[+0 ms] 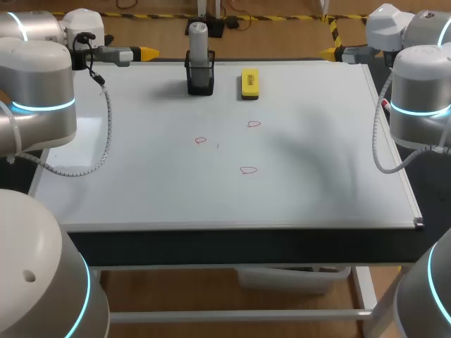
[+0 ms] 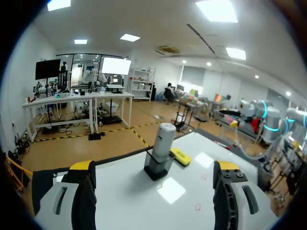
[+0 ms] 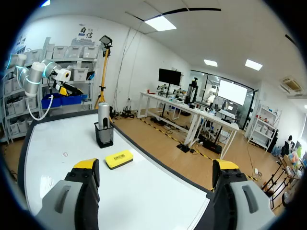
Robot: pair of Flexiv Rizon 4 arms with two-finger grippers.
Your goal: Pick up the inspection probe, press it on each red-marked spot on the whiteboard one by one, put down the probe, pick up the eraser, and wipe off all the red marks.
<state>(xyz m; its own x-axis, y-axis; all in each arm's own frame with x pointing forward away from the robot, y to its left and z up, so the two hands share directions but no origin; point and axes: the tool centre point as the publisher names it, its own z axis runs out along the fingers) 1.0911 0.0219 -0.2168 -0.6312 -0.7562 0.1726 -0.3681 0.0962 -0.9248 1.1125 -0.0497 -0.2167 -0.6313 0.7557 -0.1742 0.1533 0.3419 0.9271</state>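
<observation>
A grey inspection probe [image 1: 199, 44] stands upright in a black mesh holder [image 1: 200, 76] at the back of the whiteboard [image 1: 141, 176]. To its right lies a yellow eraser [image 1: 249, 82]. Three small red marks sit mid-board [image 1: 201, 140] [image 1: 254, 124] [image 1: 248, 170]. My left gripper [image 1: 144, 52] hangs open over the back left edge; in its wrist view the probe [image 2: 163, 143] and eraser [image 2: 180, 156] lie ahead of the gripper [image 2: 154, 175]. My right gripper [image 1: 331, 52] is open at the back right; its view shows the gripper [image 3: 156, 172], the probe [image 3: 103, 117] and eraser [image 3: 119, 159].
The whiteboard's metal frame [image 1: 239, 227] runs along the front edge. A grey coiled cable [image 1: 106, 134] from my left arm hangs over the board's left side, and another cable [image 1: 377, 141] hangs by the right edge.
</observation>
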